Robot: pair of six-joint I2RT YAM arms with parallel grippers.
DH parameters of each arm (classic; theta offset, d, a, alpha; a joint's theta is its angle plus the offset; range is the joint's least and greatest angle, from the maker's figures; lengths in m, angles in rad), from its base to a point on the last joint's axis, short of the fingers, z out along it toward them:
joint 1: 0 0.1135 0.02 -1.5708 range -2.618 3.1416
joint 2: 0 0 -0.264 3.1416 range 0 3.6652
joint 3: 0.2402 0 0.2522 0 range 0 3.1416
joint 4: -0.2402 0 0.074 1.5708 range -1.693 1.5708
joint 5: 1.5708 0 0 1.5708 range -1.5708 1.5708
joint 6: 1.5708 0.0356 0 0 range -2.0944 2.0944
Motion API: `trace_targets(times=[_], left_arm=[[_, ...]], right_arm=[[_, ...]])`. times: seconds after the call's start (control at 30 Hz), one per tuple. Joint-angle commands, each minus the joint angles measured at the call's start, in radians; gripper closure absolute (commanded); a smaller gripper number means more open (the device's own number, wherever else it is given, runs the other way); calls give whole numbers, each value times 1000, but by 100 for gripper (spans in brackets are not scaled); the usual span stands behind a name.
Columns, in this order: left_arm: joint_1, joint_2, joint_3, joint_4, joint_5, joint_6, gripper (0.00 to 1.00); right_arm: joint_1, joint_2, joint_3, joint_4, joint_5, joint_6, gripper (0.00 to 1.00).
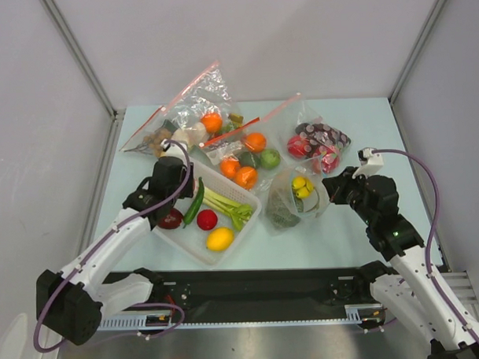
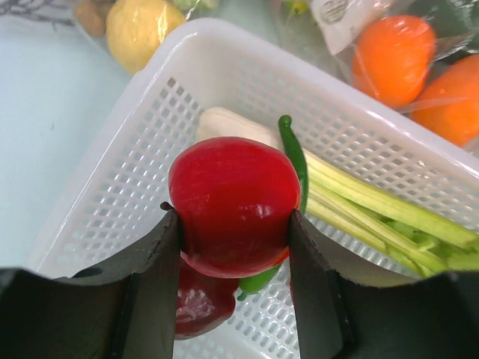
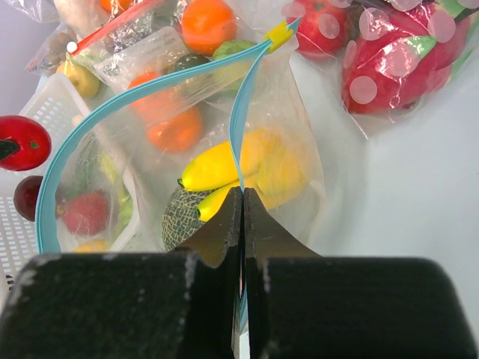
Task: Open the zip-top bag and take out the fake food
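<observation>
The zip-top bag point(image 1: 297, 197) lies right of the basket, its light blue strip point(image 3: 112, 112) spread into an open loop. My right gripper point(image 1: 333, 189) is shut on the strip's right side, as the right wrist view point(image 3: 242, 198) shows. Inside the bag are a netted melon point(image 3: 174, 218), which also shows from above point(image 1: 282, 213), and yellow bananas point(image 3: 213, 168). My left gripper point(image 2: 234, 224) is shut on a red round fruit point(image 2: 234, 203) and holds it over the white basket point(image 2: 112, 164). From above, the left gripper point(image 1: 169, 199) hangs over the basket's left end.
The basket point(image 1: 243, 228) holds a dark red fruit point(image 1: 170, 220), a red fruit point(image 1: 207, 219), a lemon point(image 1: 219, 239), a green chili point(image 2: 293, 153) and green stalks point(image 2: 374, 206). Red-strip bags with oranges point(image 1: 255, 142) and a bag of red fruit point(image 1: 317, 145) lie behind.
</observation>
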Motion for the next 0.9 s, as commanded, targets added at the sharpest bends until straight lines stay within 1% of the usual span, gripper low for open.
trace_targets(times=[0.0, 0.03, 0.07, 0.13, 0.17, 0.23, 0.3, 0.43, 0.47, 0.57, 0.6, 0.67, 0.7, 0.73, 0.77, 0.8, 0.83, 0.87], left_arm=[[28, 30, 16, 5, -62, -37, 62], [28, 39, 16, 6, -69, -39, 46], [28, 42, 15, 11, -71, -39, 35], [30, 56, 18, 8, -85, -39, 23], [30, 59, 19, 3, -98, -37, 21], [31, 63, 24, 0, -105, -33, 7], [31, 72, 26, -3, -105, -31, 7], [28, 57, 47, 6, -70, -19, 13], [27, 51, 55, 9, -62, -17, 13], [1, 31, 108, 21, -72, 12, 14], [-7, 39, 153, 18, -76, 32, 14], [-51, 57, 203, 9, -88, 47, 14], [-77, 66, 261, 9, -97, 65, 15], [-147, 95, 292, 8, -127, 76, 15], [-187, 111, 324, 6, -143, 87, 15], [-229, 131, 396, 5, -155, 107, 15], [-317, 169, 436, 6, -175, 118, 15], [-362, 192, 478, 8, -181, 128, 15]], right_arm=[[-3, -8, 42, 23, -4, -21, 100], [-4, -11, 41, 22, -3, -21, 100], [-6, -15, 38, 20, -1, -23, 100], [-8, -12, 35, 22, -6, -20, 100], [-8, -10, 35, 23, -6, -20, 100], [-9, -8, 36, 26, -12, -21, 100], [-9, -8, 36, 26, -12, -23, 100], [-12, -5, 39, 25, -14, -29, 100], [-12, -7, 39, 25, -14, -31, 100], [-15, -7, 38, 25, -15, -29, 100], [-15, -7, 36, 25, -17, -26, 100], [-15, -7, 36, 29, -23, -18, 100], [-12, -8, 36, 31, -27, -17, 100], [-15, -7, 35, 34, -32, -15, 100], [-14, -8, 39, 36, -40, -12, 100], [-12, -8, 41, 36, -44, -14, 100], [-12, -10, 44, 34, -49, -11, 100], [-12, -8, 50, 34, -58, -11, 100]])
